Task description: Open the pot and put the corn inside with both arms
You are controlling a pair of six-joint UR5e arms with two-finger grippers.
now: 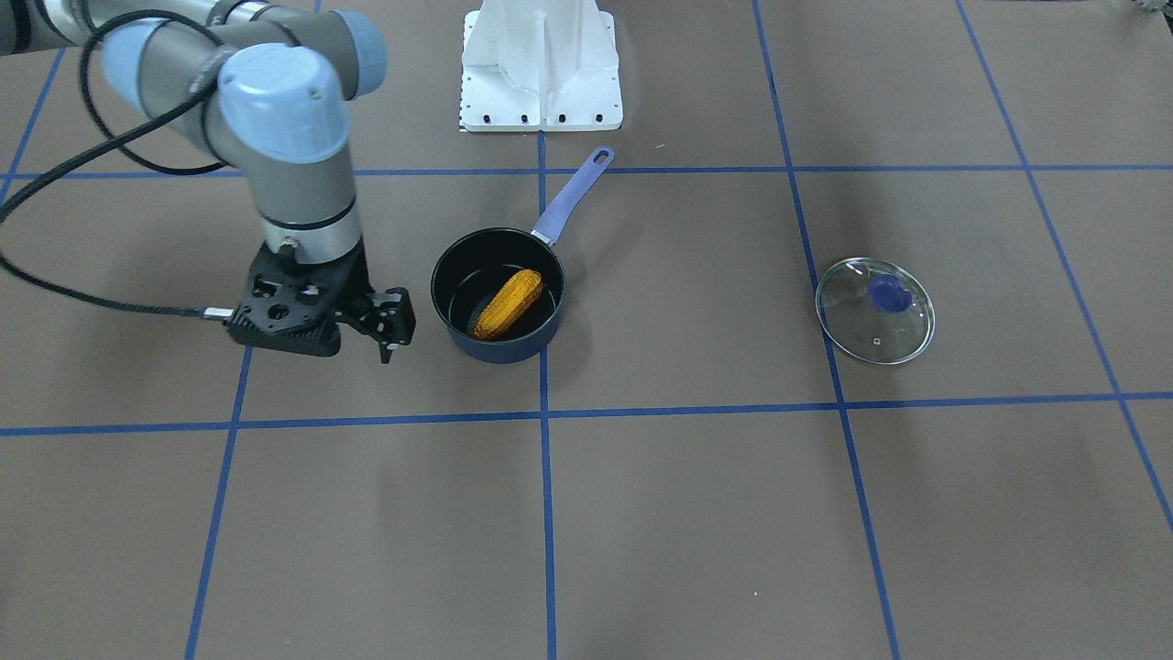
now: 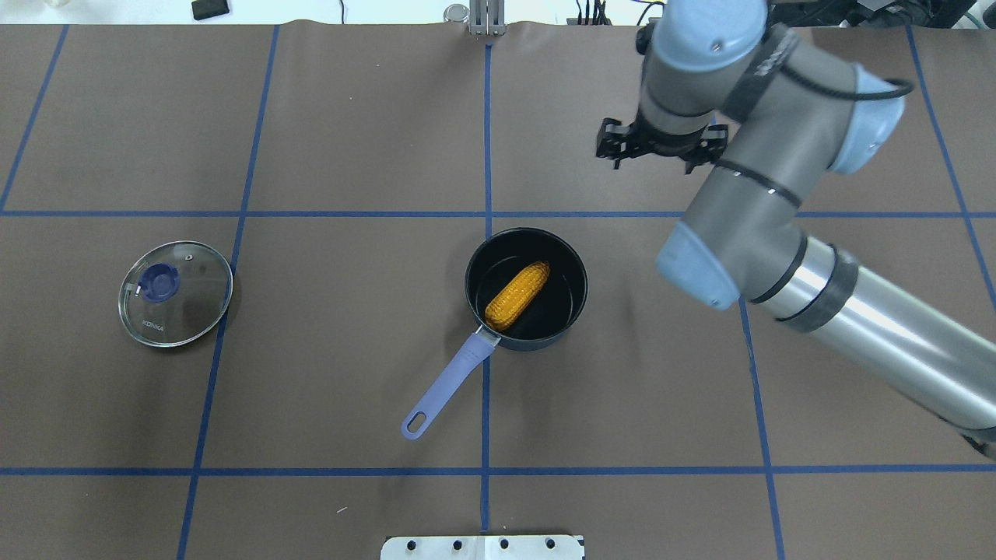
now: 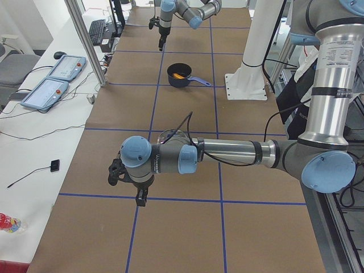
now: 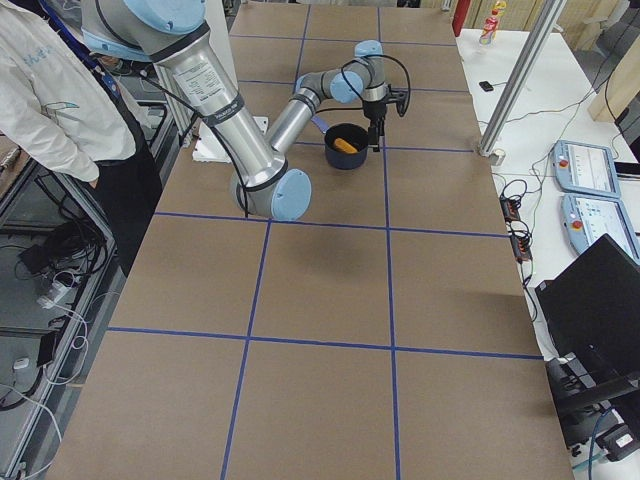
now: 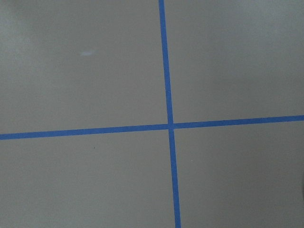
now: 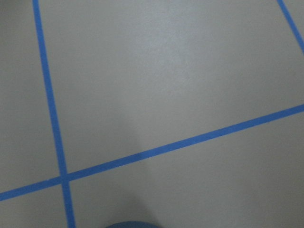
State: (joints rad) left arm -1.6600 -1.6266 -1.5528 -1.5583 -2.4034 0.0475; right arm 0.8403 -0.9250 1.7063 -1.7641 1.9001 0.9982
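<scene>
Front-facing view: the right claw [image 1: 390, 348] points down at the table [image 1: 696, 513]. Its fingers bunch into one dark cluster from this angle, so I cannot tell whether they are spread or pressed together. Nothing is seen between them. Just beside the claw, toward the table's middle, is the pot [image 1: 499, 350], lid off. The corn [image 1: 507, 303] lies slantwise on the pot's black floor. The lavender handle [image 1: 568, 197] angles away from the claw toward the white mounting base [image 1: 541, 73]. The glass lid [image 1: 875, 312] lies flat, knob up, well apart from the claw on the pot's far side.

Overhead: the right arm's wrist hides most of the claw. The pot [image 2: 537, 344] sits near it, closer to the robot, with the corn [image 2: 517, 294] inside and its tapered tip toward the claw's side.

Left-end view: up close, the left claw [image 3: 139, 199] hangs pointing down. From here I cannot tell how its fingers stand. The pot [image 3: 179, 79] is far beyond it.

Right-end view: the right claw hangs just beside the pot [image 4: 345, 160], with yellow corn [image 4: 346, 146] showing inside.

Both wrist views show brown table and blue tape lines, and the right one also shows the pot's edge at the bottom.
</scene>
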